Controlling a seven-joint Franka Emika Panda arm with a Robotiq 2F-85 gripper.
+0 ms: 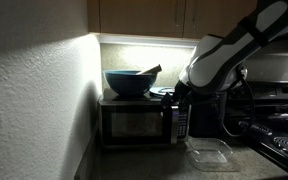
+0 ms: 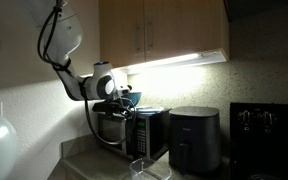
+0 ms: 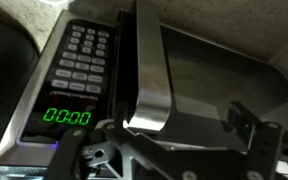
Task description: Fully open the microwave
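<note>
In an exterior view your arm [image 1: 216, 62] covers the microwave [image 1: 134, 122] at right. In the wrist view the gripper [image 3: 179, 135] hides its lower edge.

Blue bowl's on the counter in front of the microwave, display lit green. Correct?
Not quite. The blue bowl sits on top of the microwave, not on the counter in front of it, as an exterior view shows. The display is lit green, as the wrist view shows.
</note>
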